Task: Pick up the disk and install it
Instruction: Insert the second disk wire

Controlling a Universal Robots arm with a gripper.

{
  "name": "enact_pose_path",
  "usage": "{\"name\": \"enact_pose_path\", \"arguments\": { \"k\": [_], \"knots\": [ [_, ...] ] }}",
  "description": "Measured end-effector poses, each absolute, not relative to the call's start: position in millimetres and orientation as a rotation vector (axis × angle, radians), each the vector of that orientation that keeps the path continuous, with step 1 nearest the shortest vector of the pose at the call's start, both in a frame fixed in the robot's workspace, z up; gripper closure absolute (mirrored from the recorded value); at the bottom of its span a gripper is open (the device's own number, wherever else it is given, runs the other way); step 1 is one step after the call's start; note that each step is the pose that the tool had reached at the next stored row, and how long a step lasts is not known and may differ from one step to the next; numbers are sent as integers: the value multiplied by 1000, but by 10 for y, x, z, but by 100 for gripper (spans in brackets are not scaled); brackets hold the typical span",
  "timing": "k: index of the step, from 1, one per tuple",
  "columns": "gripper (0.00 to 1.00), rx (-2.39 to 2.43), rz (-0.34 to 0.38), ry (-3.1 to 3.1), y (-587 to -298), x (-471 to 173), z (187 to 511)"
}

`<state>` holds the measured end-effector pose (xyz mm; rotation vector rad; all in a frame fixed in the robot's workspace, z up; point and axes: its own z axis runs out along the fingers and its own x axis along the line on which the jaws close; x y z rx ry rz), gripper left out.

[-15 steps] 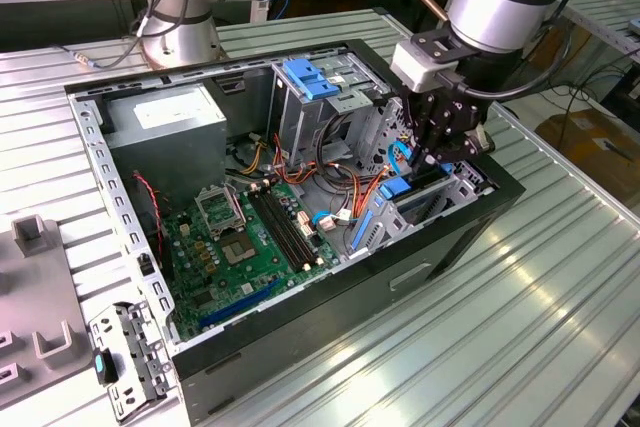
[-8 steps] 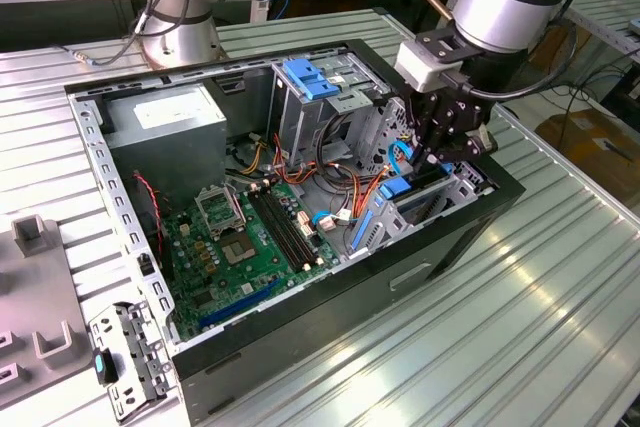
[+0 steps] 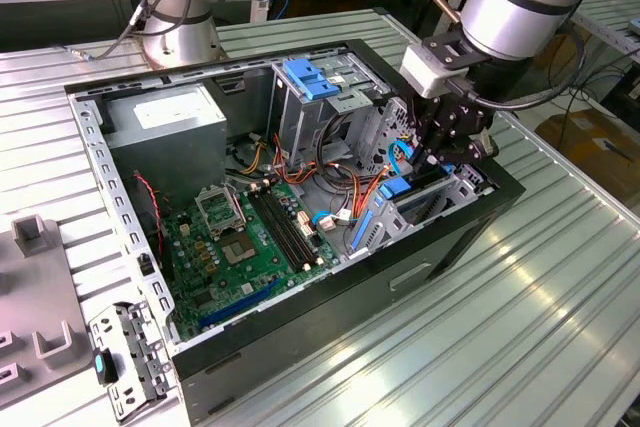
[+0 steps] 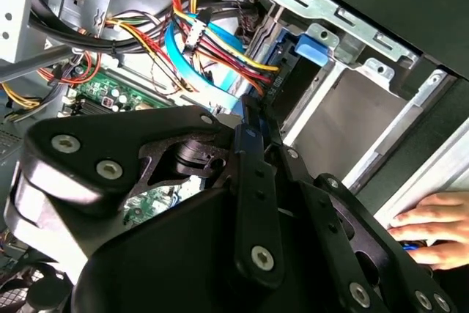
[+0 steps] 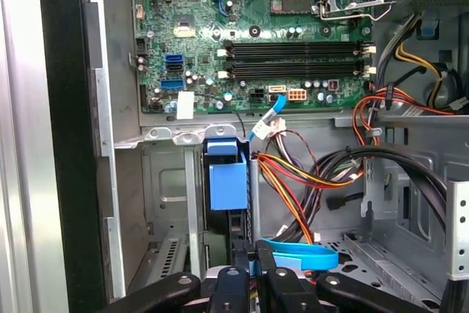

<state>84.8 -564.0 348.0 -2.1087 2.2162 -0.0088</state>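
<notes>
Gripper [image 3: 437, 152] down inside open case [image 3: 440, 247], at drive bay [image 3: 455, 185] on exterior view's right, so disk can slide into slot

Fingers [image 5: 236, 284] nearly closed, pinching disk [image 5: 236, 236] edge-on; in first wrist view disk stands upright in bay, blue rail [image 5: 227, 181] seated between bay walls

Cables [image 5: 308, 188] bunch just beside bay, clear of slot

Hand [image 4: 432, 229] rests on case edge in second wrist view, likely steadying it
</notes>
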Motion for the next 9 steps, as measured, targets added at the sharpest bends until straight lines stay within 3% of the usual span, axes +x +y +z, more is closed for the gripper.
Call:
{"name": "enact_pose_path", "arguments": {
  "k": [9],
  "knots": [
    [84,-2106,-3,2214,-5672,848,3433]
  ]
}}
